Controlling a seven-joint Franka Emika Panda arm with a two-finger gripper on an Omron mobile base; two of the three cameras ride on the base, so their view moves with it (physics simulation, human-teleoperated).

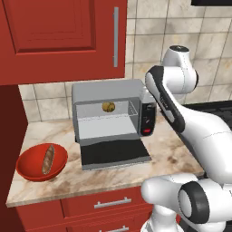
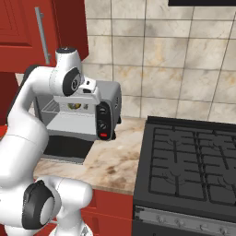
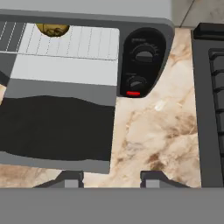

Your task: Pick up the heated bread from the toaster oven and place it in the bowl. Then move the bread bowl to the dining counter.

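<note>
Heated bread (image 3: pixel 52 29) on oven rack, well beyond claw (image 3: pixel 112 178); claw open, empty.

The hand view looks down on the open toaster oven (image 3: pixel 87 26), its dark door (image 3: pixel 57 129) folded flat onto the marbled counter (image 3: pixel 153 131). The small golden-brown roll (image 3: pixel 52 29) sits far back on the wire rack (image 3: pixel 74 43). On the oven's right, the black control panel (image 3: pixel 142 61) carries two knobs and a red button (image 3: pixel 133 93). The black stove (image 3: pixel 212 100) borders the counter's right side. The gripper (image 3: pixel 111 178) hangs over bare counter near the door's front corner, finger tips (image 3: pixel 72 178) apart with nothing between them.
</note>
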